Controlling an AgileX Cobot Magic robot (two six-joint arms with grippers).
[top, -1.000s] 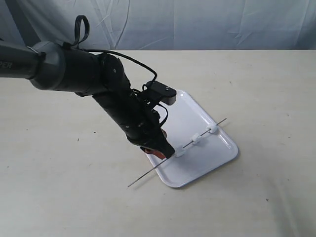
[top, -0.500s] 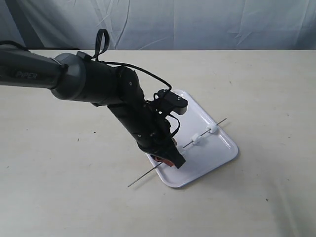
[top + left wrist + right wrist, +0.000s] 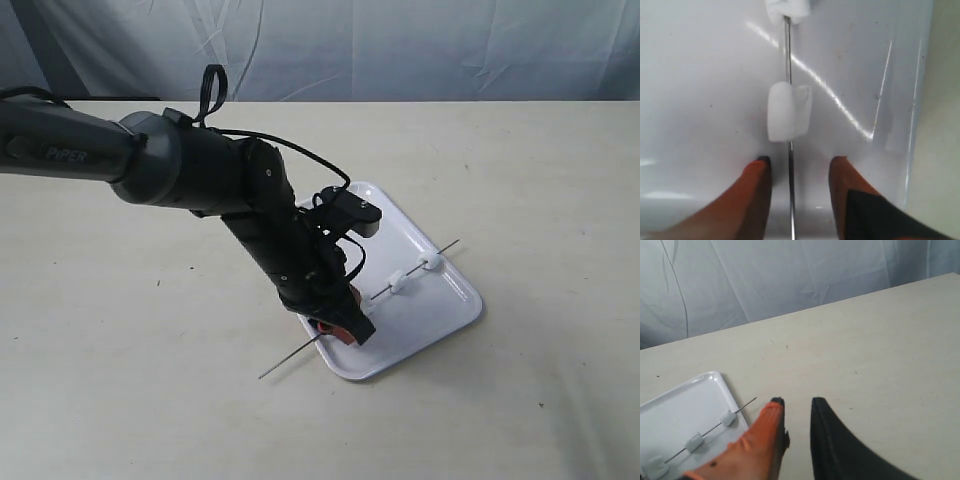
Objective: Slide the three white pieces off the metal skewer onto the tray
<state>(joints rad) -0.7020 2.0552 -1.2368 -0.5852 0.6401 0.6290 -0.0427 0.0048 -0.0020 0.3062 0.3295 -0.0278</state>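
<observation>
The white tray point(image 3: 400, 215) lies on the table with the thin metal skewer point(image 3: 285, 362) slanting across its near corner. Two white pieces point(image 3: 397, 282) point(image 3: 430, 262) sit on the rod over the tray. The third shows only as a sliver point(image 3: 365, 300) beside my left gripper point(image 3: 342, 328). In the left wrist view the left gripper point(image 3: 800, 160) is open, its orange fingers point(image 3: 757, 192) astride the skewer point(image 3: 790, 200) without touching it, just short of a white piece point(image 3: 788, 111). My right gripper point(image 3: 797, 402) hangs open and empty, off the tray point(image 3: 685, 405).
The beige table point(image 3: 540, 180) spreads around the tray, with a grey-white cloth backdrop point(image 3: 400, 45) behind it. The skewer's bare end point(image 3: 268, 373) pokes past the tray's near edge. My left arm point(image 3: 200, 175) reaches over the tray from the left.
My left arm has swung right, carrying the gripper along the skewer over the tray's near corner and covering the nearest white piece. The skewer and the other two pieces have stayed put.
</observation>
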